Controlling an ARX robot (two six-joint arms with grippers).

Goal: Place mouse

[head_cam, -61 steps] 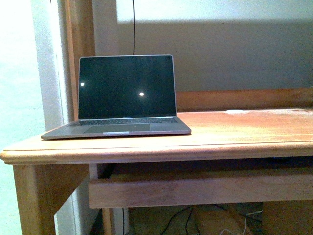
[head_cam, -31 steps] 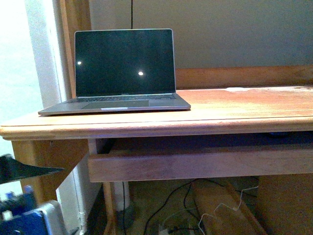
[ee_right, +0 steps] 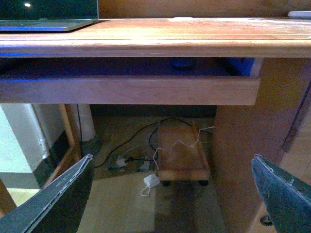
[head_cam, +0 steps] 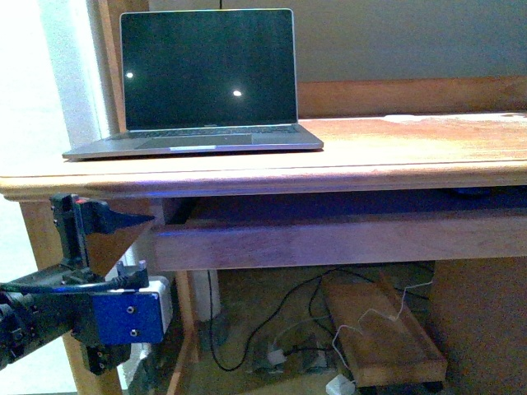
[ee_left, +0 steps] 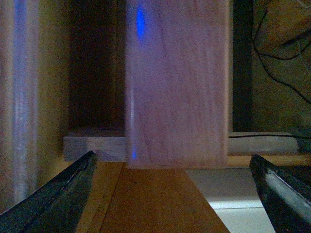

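The mouse (ee_right: 183, 63) is a small dark oval lying in the pull-out tray (ee_right: 126, 90) under the desk top. In the front view it shows only as a dark sliver (head_cam: 476, 192) at the far right of the tray. My left gripper (head_cam: 89, 220) is open and empty, low at the left, beside the desk's left leg. In the left wrist view the left gripper (ee_left: 171, 160) faces a wooden rail close up. My right gripper (ee_right: 171, 159) is open and empty, well back from the desk and below tray level. It does not show in the front view.
An open laptop (head_cam: 202, 82) with a dark screen stands on the left of the wooden desk top (head_cam: 395, 156). Under the desk are a low wooden trolley (head_cam: 379, 329), cables and a white adapter (ee_right: 151, 181). The desk's right side panel (ee_right: 243, 160) stands near the right gripper.
The front view has dropped, so the desk sits higher in frame and the floor under it shows. My left arm has risen into view at the lower left.
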